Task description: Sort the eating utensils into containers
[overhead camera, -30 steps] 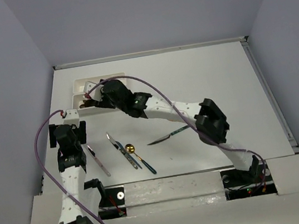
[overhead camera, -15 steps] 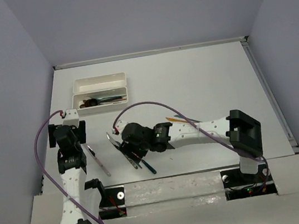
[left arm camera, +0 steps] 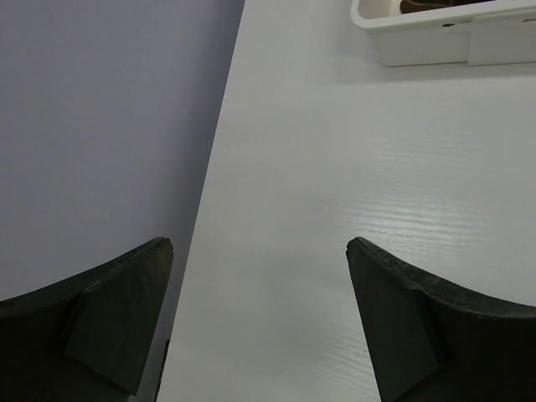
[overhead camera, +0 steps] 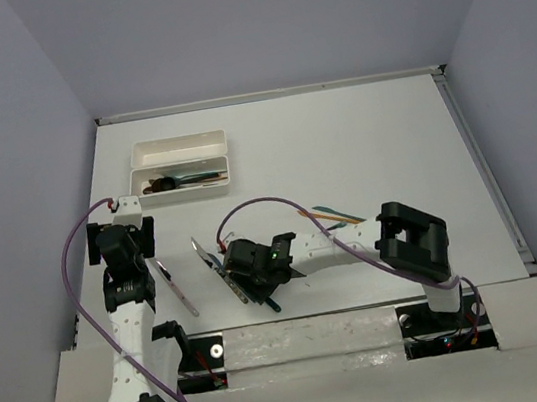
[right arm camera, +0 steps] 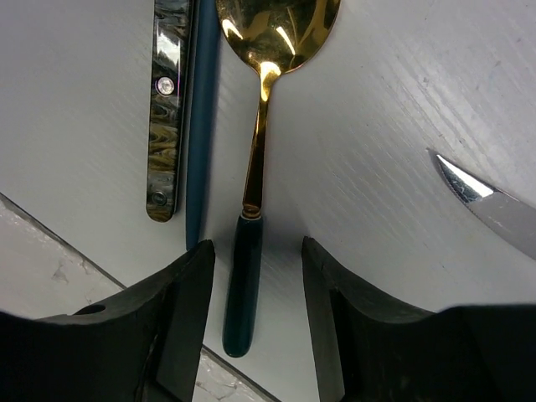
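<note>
My right gripper (overhead camera: pixel 259 275) (right arm camera: pixel 255 251) is open and low over the table near the front edge. Its fingers (right arm camera: pixel 180 310) straddle the dark teal handle of a gold spoon (right arm camera: pixel 261 92) without touching it. A marbled-handle knife (right arm camera: pixel 167 109) and a blue-handled utensil (right arm camera: pixel 201 126) lie just left of the spoon. A knife blade tip (right arm camera: pixel 490 205) shows at the right. Two white trays (overhead camera: pixel 176 146) sit at the back left; the nearer one holds several utensils (overhead camera: pixel 180 182). My left gripper (overhead camera: pixel 125 245) (left arm camera: pixel 258 251) is open and empty over bare table.
A pale knife (overhead camera: pixel 175 288) lies between the two arms. Orange and teal utensils (overhead camera: pixel 337 216) lie behind the right forearm. The table's front edge (right arm camera: pixel 50 276) is right beside the spoon handle. The left wall (left arm camera: pixel 100 126) runs close to my left gripper; a tray corner (left arm camera: pixel 435 42) shows ahead.
My right arm has swung from the trays back to the near utensils and lowered around the gold spoon's handle. My left arm has not moved.
</note>
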You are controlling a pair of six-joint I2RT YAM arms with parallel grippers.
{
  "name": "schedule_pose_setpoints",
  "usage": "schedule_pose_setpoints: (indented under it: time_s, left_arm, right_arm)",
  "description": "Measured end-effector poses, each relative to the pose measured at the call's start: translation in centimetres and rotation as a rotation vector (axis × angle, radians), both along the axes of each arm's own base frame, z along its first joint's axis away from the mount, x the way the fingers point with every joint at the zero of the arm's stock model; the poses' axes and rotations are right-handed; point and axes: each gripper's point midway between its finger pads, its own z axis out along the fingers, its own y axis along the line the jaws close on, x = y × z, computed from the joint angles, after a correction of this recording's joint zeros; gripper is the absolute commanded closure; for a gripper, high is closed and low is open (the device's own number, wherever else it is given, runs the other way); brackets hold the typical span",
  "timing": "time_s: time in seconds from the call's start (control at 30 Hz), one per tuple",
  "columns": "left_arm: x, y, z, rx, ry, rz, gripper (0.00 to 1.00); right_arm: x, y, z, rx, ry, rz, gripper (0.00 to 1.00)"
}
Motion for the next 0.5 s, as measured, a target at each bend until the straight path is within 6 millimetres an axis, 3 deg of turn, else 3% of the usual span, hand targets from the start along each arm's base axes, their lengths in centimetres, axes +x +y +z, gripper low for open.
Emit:
schedule_pose_setpoints:
  time_s: [0.2,0.37,0.47,0.5]
  left_arm:
    - [0.00,-0.01,-0.01,0.000,0.000,0.000,0.01]
    - [-0.01,-0.01,-0.02,0.000,0.001,0.000,0.01]
    - [0.00,-0.01,-0.01,0.000,0.000,0.000,0.01]
    - [-0.01,-0.01,-0.02,0.000,0.001,0.000,0.01]
  right_arm:
    - [0.10,0.00,-0.39,-0.008,-0.001,-0.030,0.72]
    - [0.53,-0.04,-0.47,-0.018,-0.015,-0.069,0.83]
    - [0.78,-0.16,-0.46,-0.022,-0.027,-0.084,1.00]
    - [0.88,-0.20,-0.43,-0.023,-0.031,-0.092,1.00]
